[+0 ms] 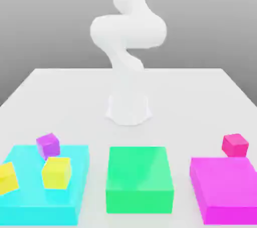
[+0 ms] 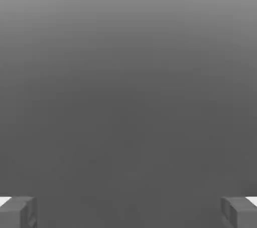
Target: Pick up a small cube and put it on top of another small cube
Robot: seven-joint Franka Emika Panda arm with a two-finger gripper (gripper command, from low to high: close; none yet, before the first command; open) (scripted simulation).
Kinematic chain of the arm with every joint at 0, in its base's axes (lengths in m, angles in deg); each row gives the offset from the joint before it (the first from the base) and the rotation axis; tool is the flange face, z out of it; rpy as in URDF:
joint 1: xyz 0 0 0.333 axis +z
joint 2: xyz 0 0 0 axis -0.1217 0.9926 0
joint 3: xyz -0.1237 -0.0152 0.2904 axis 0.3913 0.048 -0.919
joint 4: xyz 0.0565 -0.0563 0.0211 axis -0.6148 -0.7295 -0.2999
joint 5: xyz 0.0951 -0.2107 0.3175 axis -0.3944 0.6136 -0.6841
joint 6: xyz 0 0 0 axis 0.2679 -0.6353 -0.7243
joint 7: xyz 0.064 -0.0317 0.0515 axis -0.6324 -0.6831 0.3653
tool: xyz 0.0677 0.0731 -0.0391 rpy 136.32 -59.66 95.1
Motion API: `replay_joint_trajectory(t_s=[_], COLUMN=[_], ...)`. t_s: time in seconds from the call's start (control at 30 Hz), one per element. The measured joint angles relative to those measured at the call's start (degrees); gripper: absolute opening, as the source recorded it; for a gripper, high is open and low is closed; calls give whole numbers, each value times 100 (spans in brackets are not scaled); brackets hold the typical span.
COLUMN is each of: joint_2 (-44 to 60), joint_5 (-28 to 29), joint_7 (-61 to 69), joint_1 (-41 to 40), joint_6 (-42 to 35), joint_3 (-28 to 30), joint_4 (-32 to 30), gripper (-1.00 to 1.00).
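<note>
Well apart from the spread, empty tool [image 2: 128, 213], the pink-red cube [image 1: 235, 145].

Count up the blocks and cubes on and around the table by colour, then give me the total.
Yellow cubes: 2
Purple cube: 1
Pink-red cube: 1
Cyan block: 1
Green block: 1
Magenta block: 1
Total: 7

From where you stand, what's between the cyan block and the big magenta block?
The green block lies between the cyan and magenta blocks, in the exterior view.
</note>
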State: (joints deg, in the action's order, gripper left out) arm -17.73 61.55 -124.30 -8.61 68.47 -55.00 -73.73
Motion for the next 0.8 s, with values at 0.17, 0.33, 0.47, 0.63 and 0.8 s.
replay_joint_trajectory(t_s=[0.17,0.33,0.47,0.63,0.8], joint_2=[997,1985,2794,3772,4528], joint_5=[563,1204,1746,2325,2392], joint_7=[-1118,-2272,-3214,-4322,-5067], joint_1=[-316,-494,-512,-198,373], joint_6=[390,756,1038,1407,1907], joint_3=[-1122,-2093,-2738,-3283,-3567], joint_4=[-350,-685,-949,-1285,-1665], gripper=[0,0,0,0,0])
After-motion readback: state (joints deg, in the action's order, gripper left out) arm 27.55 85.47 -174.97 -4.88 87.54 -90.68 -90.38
